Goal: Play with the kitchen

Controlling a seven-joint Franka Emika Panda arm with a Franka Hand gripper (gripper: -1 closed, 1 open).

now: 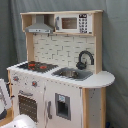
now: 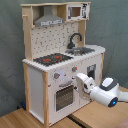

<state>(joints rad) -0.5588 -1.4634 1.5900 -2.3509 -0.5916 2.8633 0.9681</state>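
Arm in front of the toy kitchen

We see the kitchen (image 2: 60,65) standing tall on the wood floor, front facing the gripper (image 2: 78,79) by the oven door; it's closed

- In the second exterior view the white arm (image 2: 107,91) reaches in from the second exterior view's right, roughly level.
- Its gripper (image 2: 78,80) points toward the second exterior view's left.

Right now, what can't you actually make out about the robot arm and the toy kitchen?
- End effector: in the second exterior view it is held out clear of the kitchen front by the oven door; the exact gap can't be made out.
- Arm in the first exterior view: only a white blur at the bottom edge and part of the gripper at the left edge, cut off.
- Sink: its contents are too blurred in both exterior views.
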